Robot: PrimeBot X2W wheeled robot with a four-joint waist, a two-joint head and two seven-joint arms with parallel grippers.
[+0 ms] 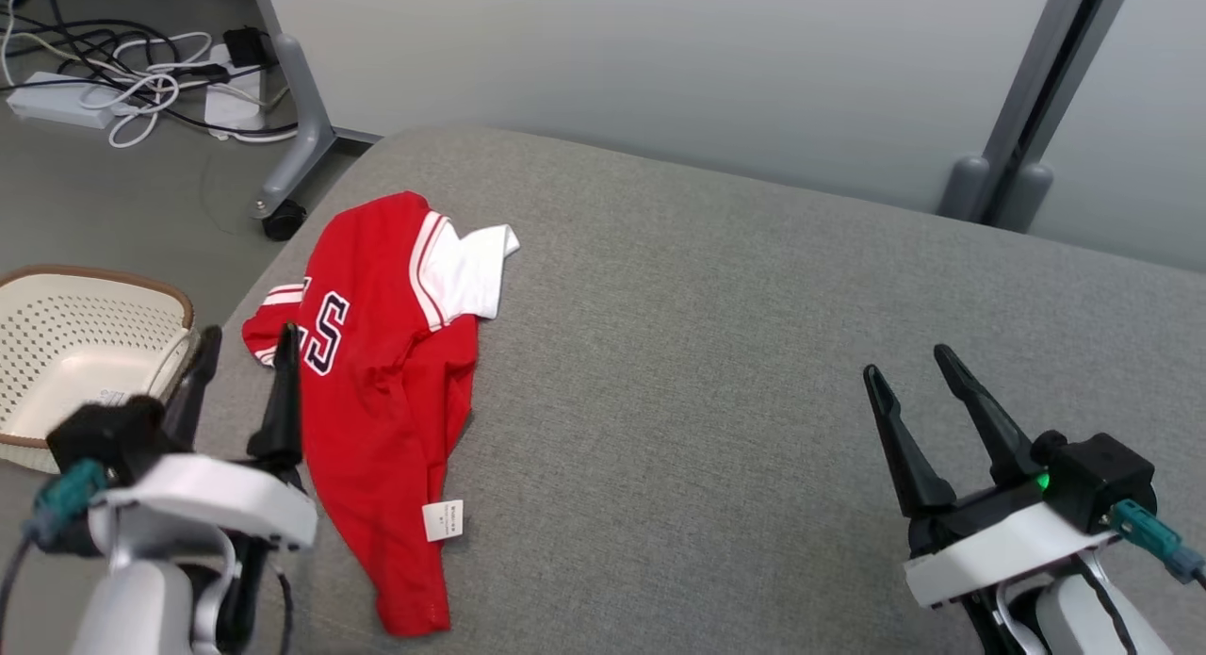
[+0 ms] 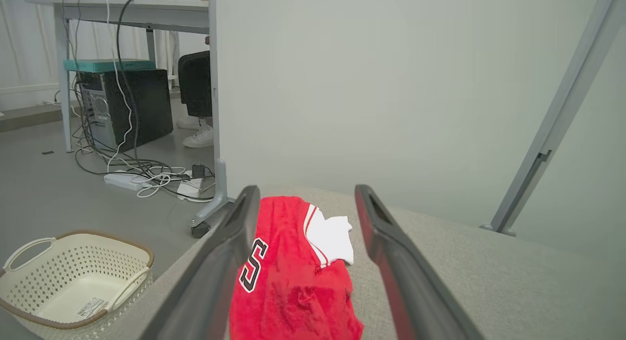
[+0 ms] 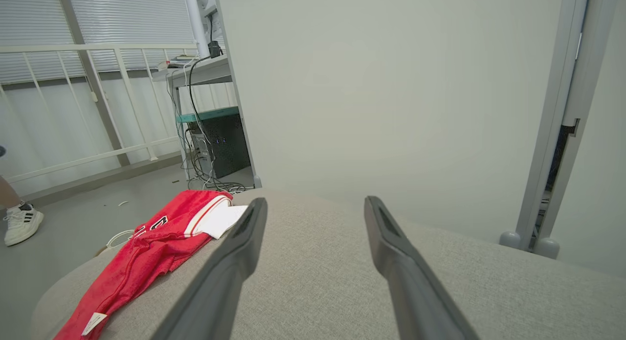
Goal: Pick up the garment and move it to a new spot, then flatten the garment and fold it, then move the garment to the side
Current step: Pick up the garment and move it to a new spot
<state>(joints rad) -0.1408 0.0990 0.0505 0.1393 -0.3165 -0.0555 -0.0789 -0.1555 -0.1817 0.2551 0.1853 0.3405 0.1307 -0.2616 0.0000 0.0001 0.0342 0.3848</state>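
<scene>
Plainly, the garment [image 1: 386,372] is the left arm's job. It is a red jersey with a white sleeve [image 1: 466,273], and it lies crumpled on the left part of the grey cushion [image 1: 754,353], close to that cushion's left edge. Its long axis runs near to far. The sleeve and collar end is far, and the narrow hem end, with a white label [image 1: 443,520] on it, is near.

The left gripper [image 1: 250,335] is at the garment's left flank with its fingers spread and nothing between them. In the head view its right finger crosses the red cloth beside the lettering, but it stands well above the fabric and does not touch it. The left wrist view shows the jersey just ahead of and below the spread fingers, running away from them toward the far end.

The right gripper [image 1: 906,363] is also spread and empty. It hangs over bare cushion well apart from the garment, which lies to its left.

Judging from this, the pick-up has not begun. The left arm need only dip forward and down to pinch cloth, whereas the right arm would have to cross most of the cushion. A basket [image 1: 94,276] stands on the floor just left of the cushion, near the left gripper.
</scene>
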